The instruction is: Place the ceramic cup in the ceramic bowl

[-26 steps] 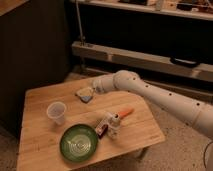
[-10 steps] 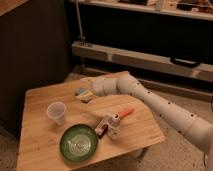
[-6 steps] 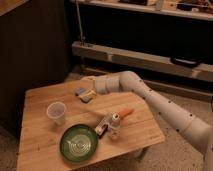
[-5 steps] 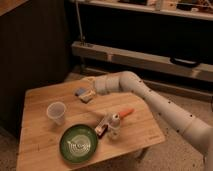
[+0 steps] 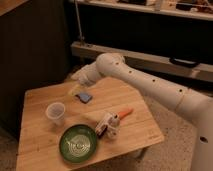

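The gripper [image 5: 75,89] is hovering at the cup's [image 5: 55,113] one o'clock; it is part open. The cup is standing at the bowl's [image 5: 78,143] ten o'clock. The gripper is well clear of the cup.

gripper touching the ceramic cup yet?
Apart. Camera view: the gripper hangs above the far side of the table, beside the blue object; bare wood shows between it and the ceramic cup.
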Robot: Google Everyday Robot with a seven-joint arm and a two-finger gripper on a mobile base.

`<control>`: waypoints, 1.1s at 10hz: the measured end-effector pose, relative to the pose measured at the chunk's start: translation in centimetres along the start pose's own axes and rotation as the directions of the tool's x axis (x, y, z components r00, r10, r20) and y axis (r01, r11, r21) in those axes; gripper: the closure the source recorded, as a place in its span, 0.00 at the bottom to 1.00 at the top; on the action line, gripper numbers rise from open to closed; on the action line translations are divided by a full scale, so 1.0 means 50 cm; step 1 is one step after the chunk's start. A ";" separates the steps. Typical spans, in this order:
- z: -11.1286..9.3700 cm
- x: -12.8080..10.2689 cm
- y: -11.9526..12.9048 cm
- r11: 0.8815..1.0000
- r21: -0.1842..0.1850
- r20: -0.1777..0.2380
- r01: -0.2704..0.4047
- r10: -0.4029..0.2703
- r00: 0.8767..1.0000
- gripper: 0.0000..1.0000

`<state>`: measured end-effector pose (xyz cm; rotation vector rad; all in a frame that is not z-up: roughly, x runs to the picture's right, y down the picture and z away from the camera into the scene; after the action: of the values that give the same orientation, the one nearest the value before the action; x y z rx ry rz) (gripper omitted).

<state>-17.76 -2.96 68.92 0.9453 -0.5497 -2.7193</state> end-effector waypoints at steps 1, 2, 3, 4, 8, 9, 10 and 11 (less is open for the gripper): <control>-0.008 0.012 -0.007 0.996 -0.032 0.040 0.085 -0.083 0.996 0.39; -0.010 0.010 -0.006 0.978 -0.066 0.071 0.200 -0.195 0.978 0.39; -0.005 0.018 -0.010 0.954 -0.082 0.117 0.287 -0.277 0.954 0.39; -0.010 0.026 -0.008 0.946 -0.094 0.175 0.311 -0.292 0.940 0.39; -0.037 0.036 0.008 0.988 -0.140 0.472 0.061 0.012 0.882 0.39; -0.048 0.022 0.017 0.981 -0.187 0.538 -0.055 0.149 0.830 0.39; -0.060 0.004 0.020 0.958 -0.230 0.570 -0.171 0.275 0.774 0.39; -0.075 -0.021 0.019 0.931 -0.261 0.582 -0.256 0.363 0.727 0.39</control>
<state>-14.53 -4.51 67.18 -0.1290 -0.5146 -2.6529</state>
